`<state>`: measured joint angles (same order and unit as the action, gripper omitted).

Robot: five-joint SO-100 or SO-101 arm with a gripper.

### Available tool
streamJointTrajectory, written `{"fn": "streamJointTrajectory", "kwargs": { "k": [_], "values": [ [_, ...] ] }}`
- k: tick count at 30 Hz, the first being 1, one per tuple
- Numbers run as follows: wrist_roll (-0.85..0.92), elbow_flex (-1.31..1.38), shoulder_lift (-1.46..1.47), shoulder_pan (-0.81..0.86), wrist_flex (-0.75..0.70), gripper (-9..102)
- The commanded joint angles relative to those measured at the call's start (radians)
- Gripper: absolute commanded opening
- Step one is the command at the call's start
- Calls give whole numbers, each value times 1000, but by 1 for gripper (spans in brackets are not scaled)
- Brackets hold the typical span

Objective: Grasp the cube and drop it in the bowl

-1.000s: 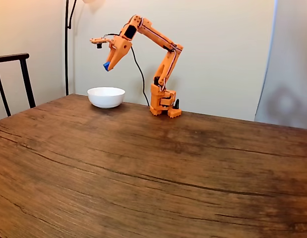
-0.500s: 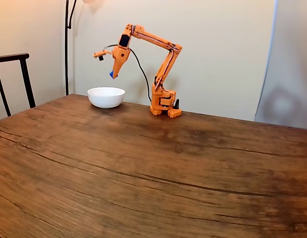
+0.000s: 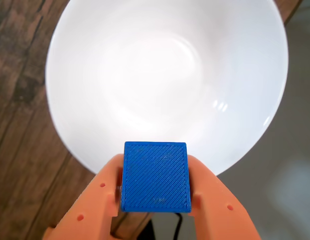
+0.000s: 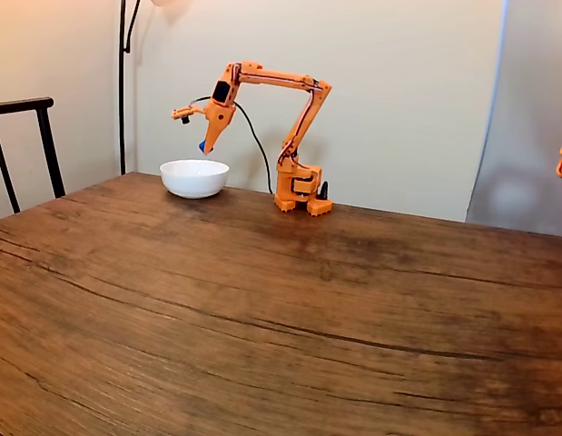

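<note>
Fixed view, dark wooden table point(image 4: 262, 300), cream wall, jaws gripping cube point(image 4: 202, 145) above bowl point(image 4: 194, 177)

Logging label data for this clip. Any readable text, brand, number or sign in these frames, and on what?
None readable.
Cube: plain printed ridges on its face, no lettering; held between the gripper fingers.
Bowl: plain white, no mark.
Arm in the fixed view: a dark patch near the wrist, too small to tell if it bears text.
Table, wall, chair: no signs.
</note>
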<state>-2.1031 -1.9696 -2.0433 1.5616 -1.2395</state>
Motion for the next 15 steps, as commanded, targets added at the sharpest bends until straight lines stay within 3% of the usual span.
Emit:
{"fn": "streamJointTrajectory", "kwargs": {
  "k": [1,9,15],
  "values": [
    [-43,-8,-14,18,54,6],
    [-66,-58,-14,23,81,24],
    [-66,-51,-14,23,81,26]
  ]
}}
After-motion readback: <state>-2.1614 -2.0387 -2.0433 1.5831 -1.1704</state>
